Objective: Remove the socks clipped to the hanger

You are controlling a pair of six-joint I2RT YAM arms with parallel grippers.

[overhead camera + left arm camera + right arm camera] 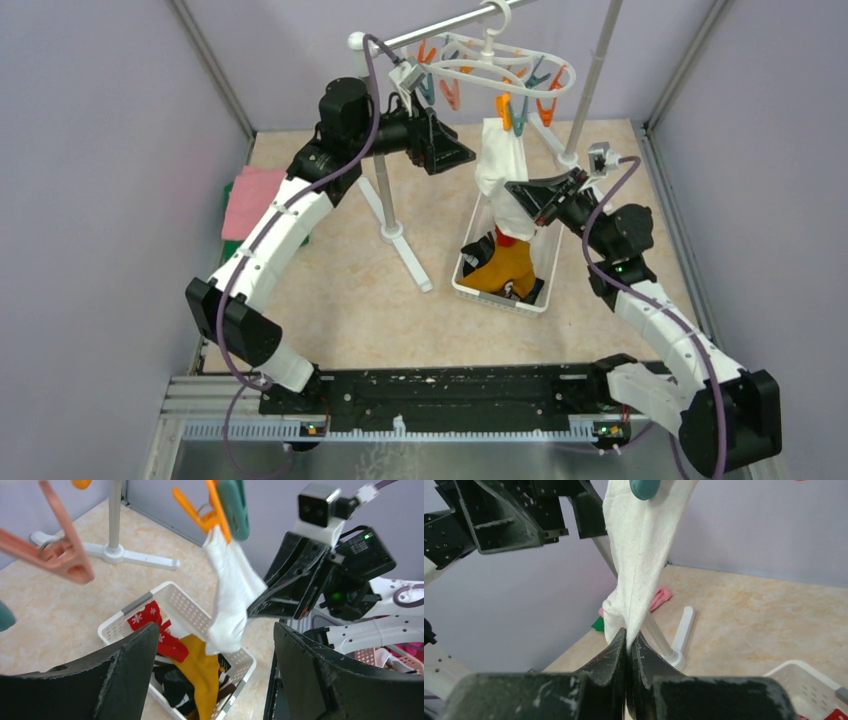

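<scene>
Your right gripper is clamped tight on the white sock. The jaws are pressed together with only fabric between them, and the grip is on the sock's lower half. In the top view it reaches the sock from 3 o'clock.

Your left gripper is spread wide and holds nothing. Its fingers frame the sock in the wrist view but don't touch it. From above it sits at 9 o'clock of the sock, near it but apart.

The sock hangs from the hanger at the 5 o'clock side of the oval. An orange clip and a teal clip sit right at its top edge, and I can't tell which one bites. The hanger is hooked on the rack crossbar, at 12 o'clock in the top view.

The basket is on the table at 6 o'clock of the hanger, and the sock's tip dangles over it. Inside are a mustard sock, a red sock with white marks, and a black sock, piled together.

A pink cloth and a green cloth lie at the table's 9 o'clock edge, well apart from both grippers.
</scene>
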